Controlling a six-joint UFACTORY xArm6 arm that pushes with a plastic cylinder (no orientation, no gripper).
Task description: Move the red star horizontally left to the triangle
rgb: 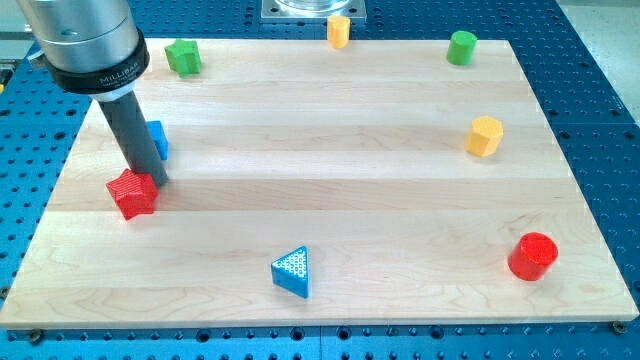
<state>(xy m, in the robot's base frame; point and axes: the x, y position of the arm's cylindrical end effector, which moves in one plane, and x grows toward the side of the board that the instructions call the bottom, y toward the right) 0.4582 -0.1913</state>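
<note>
Because the arm ends in a plain rod, there is nothing to open or close and nothing is held; my tip can only push. It stands at the right-far corner of the red star, touching it or very nearly so. The star lies at the left of the wooden board, not far from its left edge. The blue triangle lies well apart from it, nearer and to the right.

Judged from this layout, the star must end level with the triangle on its left side, so the travel required is mainly toward the near edge, with some to the right.

- Do not push from the present contact point: a stroke from there would likely drive the star left, toward the board edge.
- Bring the tip round to the star's far side, slightly left of its centre.
- While doing so, stay clear of the blue block just beyond the rod.
- Push through the star's centre – an off-centre contact on a pointed shape will probably spin it or let it slip aside.
- Stop once the star is level with the triangle, short of touching it
</note>
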